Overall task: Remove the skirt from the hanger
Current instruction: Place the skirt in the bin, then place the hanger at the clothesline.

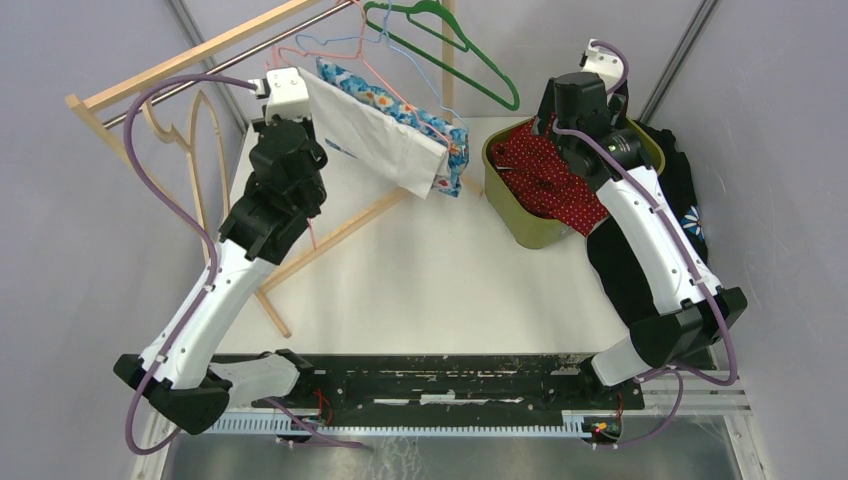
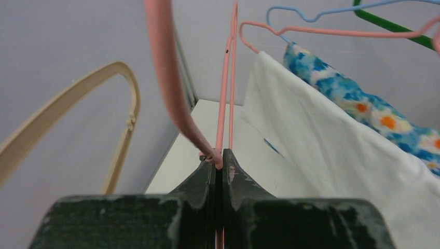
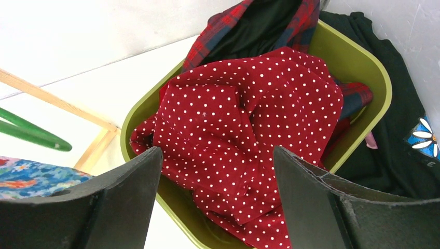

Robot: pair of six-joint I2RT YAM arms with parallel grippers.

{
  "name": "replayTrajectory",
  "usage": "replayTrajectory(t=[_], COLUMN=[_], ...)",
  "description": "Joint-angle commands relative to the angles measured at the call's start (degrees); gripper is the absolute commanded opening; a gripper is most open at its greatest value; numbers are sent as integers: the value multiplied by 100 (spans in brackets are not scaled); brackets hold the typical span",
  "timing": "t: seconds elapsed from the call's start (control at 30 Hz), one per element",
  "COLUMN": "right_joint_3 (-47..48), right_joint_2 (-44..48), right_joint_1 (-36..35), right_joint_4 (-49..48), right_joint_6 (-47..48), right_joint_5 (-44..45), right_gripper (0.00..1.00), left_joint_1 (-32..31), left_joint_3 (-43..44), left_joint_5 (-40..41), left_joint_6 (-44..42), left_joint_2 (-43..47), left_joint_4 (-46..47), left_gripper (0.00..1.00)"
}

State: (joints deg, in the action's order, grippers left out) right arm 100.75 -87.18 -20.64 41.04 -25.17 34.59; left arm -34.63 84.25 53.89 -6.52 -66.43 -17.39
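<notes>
A skirt, white (image 1: pixel 370 130) on its near face and blue-floral (image 1: pixel 400 105) behind, hangs over a pink wire hanger (image 1: pixel 395 85) on the rack. In the left wrist view the white cloth (image 2: pixel 321 140) and the floral cloth (image 2: pixel 363 104) lie to the right of my fingers. My left gripper (image 1: pixel 290 75) is shut on another pink hanger's wire (image 2: pixel 225 93), which runs between its closed fingertips (image 2: pixel 222 155). My right gripper (image 1: pixel 560 125) is open and empty (image 3: pixel 217 151), above a red polka-dot cloth (image 3: pixel 249 114) in an olive bin (image 3: pixel 363 57).
A wooden rack (image 1: pixel 200 50) stands at the back left with a cream hanger (image 1: pixel 205 140) and a green hanger (image 1: pixel 460 60). A blue wire hanger (image 2: pixel 311 14) hangs behind the skirt. A black garment with a daisy (image 1: pixel 690 200) lies right of the bin (image 1: pixel 530 235).
</notes>
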Motion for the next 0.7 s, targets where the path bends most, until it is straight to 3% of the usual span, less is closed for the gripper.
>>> replayTrajectory(t=[0.0, 0.67], right_joint_3=[33, 248], right_joint_2=[-2, -439], right_joint_1=[-17, -16], right_joint_4=[-335, -335], right_joint_6=[188, 247], right_joint_5=[122, 45], right_gripper=[84, 83], left_joint_1=[658, 848], left_joint_3=[219, -313], left_joint_5=[-208, -247], left_joint_6=[48, -1049], left_joint_2=[-56, -91], left_joint_4=[714, 2243], left_gripper=[3, 3])
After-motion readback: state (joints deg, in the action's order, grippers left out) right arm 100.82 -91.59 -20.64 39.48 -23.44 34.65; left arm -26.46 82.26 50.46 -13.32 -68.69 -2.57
